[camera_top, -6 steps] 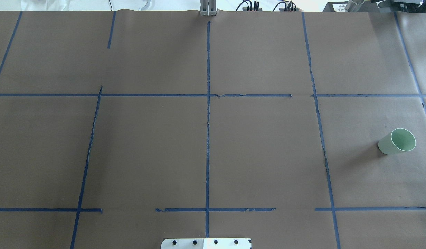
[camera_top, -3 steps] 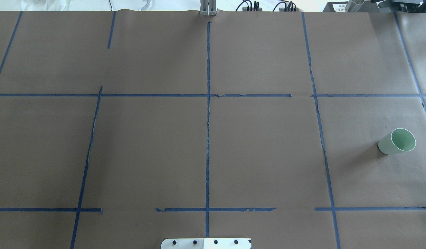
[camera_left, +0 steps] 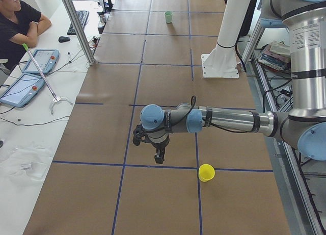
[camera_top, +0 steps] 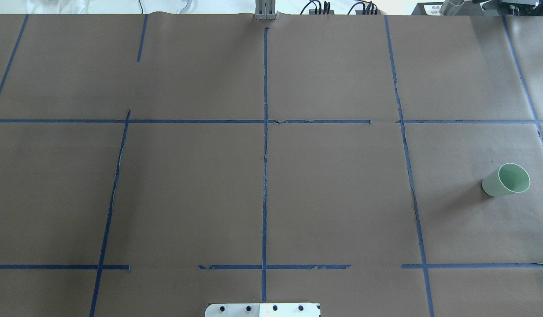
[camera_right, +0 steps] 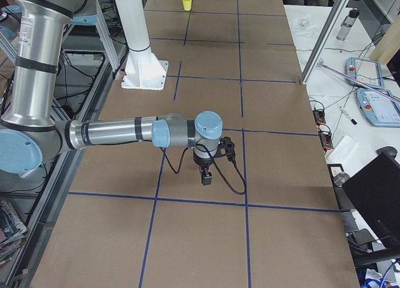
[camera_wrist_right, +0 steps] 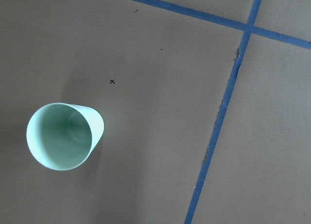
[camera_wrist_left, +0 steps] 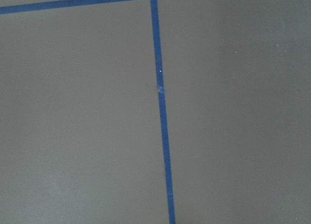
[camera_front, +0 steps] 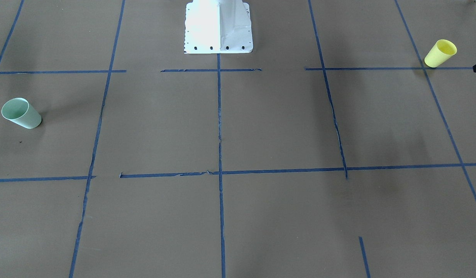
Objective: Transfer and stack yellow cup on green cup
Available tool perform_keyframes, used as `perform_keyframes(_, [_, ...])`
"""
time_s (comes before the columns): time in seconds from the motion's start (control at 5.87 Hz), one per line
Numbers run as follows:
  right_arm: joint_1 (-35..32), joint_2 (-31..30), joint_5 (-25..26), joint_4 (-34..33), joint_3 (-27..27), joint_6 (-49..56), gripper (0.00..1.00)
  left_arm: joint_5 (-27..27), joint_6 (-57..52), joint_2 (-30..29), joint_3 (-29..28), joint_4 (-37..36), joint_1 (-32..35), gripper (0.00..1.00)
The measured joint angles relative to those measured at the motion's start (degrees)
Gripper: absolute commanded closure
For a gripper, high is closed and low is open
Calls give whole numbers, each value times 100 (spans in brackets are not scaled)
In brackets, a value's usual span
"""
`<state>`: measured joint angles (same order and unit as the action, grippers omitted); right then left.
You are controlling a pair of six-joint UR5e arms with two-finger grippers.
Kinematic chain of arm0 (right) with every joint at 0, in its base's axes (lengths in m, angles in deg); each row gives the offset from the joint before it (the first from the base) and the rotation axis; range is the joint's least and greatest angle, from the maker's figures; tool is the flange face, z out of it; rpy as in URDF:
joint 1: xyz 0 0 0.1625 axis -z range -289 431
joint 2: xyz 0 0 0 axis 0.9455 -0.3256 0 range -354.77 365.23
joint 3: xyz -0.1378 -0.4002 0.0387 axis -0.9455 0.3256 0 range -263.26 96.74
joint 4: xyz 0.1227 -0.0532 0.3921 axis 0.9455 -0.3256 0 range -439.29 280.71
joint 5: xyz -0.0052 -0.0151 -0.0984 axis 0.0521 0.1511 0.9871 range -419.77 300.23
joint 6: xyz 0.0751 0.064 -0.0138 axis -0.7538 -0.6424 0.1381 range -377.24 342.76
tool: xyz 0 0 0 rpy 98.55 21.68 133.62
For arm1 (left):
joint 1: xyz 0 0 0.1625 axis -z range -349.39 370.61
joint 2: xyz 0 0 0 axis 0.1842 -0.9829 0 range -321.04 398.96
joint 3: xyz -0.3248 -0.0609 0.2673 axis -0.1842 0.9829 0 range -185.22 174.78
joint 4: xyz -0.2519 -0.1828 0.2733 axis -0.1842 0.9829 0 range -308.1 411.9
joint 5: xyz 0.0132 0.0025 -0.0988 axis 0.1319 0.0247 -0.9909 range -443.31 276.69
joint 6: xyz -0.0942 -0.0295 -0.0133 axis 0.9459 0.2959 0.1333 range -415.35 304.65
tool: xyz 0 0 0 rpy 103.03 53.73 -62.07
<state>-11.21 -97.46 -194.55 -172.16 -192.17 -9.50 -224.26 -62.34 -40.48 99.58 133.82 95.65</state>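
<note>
Unmoved green cup point(camera_front: 21, 113), yellow cup point(camera_front: 440, 53); tape lines point(camera_front: 219, 116) between

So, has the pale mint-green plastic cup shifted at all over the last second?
No. The pale mint-green tapered plastic cup sits exactly as far right of the long blue tape line as before.

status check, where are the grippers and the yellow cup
Left gripper by yellow cup, right gripper by green cup; open or shut unclear. Cups upright, far apart, neither held. Only tape lines between.
</note>
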Motion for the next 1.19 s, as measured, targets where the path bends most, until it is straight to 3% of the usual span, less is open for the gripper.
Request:
perform_keyframes(0.17, [2, -16, -13, 54, 30, -10, 0, -251, 511, 0, 33, 72, -168, 0])
perform_keyframes(0.51, [3, -23, -42, 160, 46, -30, 0, -235, 2607, 5, 173, 243, -502, 0])
perform_keyframes(1.19, [3, -210, -98, 468, 11, -43, 0, 963, 5972, 7, 623, 534, -1910, 0])
